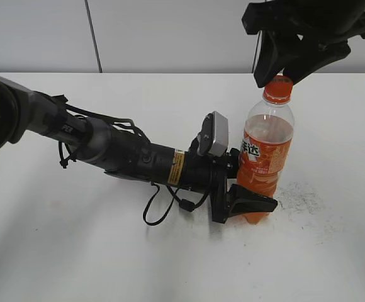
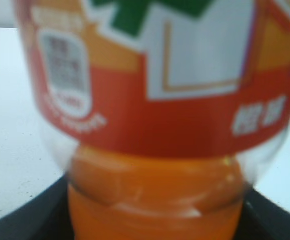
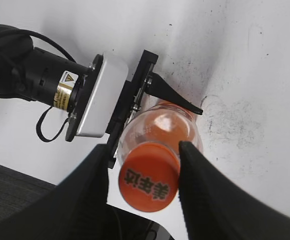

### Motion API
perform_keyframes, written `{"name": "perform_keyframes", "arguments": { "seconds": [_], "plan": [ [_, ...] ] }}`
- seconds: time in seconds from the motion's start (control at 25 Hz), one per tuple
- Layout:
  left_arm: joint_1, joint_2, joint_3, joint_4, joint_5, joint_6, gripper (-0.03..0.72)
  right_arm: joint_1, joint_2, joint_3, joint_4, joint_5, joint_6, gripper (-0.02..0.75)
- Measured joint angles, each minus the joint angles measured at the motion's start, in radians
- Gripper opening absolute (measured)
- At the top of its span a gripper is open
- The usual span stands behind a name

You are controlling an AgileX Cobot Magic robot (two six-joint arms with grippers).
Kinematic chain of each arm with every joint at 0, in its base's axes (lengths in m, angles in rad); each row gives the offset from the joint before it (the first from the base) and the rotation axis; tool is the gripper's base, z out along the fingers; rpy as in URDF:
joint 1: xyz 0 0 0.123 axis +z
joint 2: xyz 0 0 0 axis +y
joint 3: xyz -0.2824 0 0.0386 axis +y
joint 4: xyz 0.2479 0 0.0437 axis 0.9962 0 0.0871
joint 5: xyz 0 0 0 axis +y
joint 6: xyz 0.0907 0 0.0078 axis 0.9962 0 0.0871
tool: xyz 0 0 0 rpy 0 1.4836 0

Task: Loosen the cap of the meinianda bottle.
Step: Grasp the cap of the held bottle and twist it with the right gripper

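Right gripper [image 3: 144,167] fingers pinch our cap [image 3: 148,182] on both sides; left gripper [image 1: 248,198] clamps the bottle [image 1: 265,151] low.

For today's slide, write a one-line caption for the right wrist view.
Seen from above, the right gripper straddles the bottle's orange cap while the left gripper holds the bottle low down.

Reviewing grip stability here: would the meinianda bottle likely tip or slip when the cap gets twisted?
Probably not tip: the left gripper clamps the upright meinianda bottle low on its body. It looks mostly full of orange drink, so fairly heavy. Its smooth clear plastic could still rotate in the grip. The right gripper brackets the cap.
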Motion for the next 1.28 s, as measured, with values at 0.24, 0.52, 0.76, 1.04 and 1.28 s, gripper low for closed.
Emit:
{"name": "perform_keyframes", "arguments": {
  "seconds": [0.24,0.52,0.76,1.04,1.28],
  "plan": [
    [0.000,0.000,0.000,0.000,0.000,0.000,0.515,0.000,0.000,0.000,-0.001,0.000,-0.015,0.335],
    [0.000,0.000,0.000,0.000,0.001,0.000,0.515,0.000,0.000,0.000,-0.001,0.001,-0.034,0.333],
    [0.000,0.000,0.000,0.000,0.001,0.002,0.515,0.000,-0.002,0.012,-0.002,-0.002,-0.073,0.267],
    [0.000,0.000,0.000,0.001,0.001,0.003,0.515,0.000,-0.009,0.021,0.001,-0.006,-0.149,0.267],
    [0.000,0.000,0.000,0.004,0.001,0.009,0.515,0.000,-0.028,0.030,0.001,-0.006,-0.420,0.262]
  ]
}}
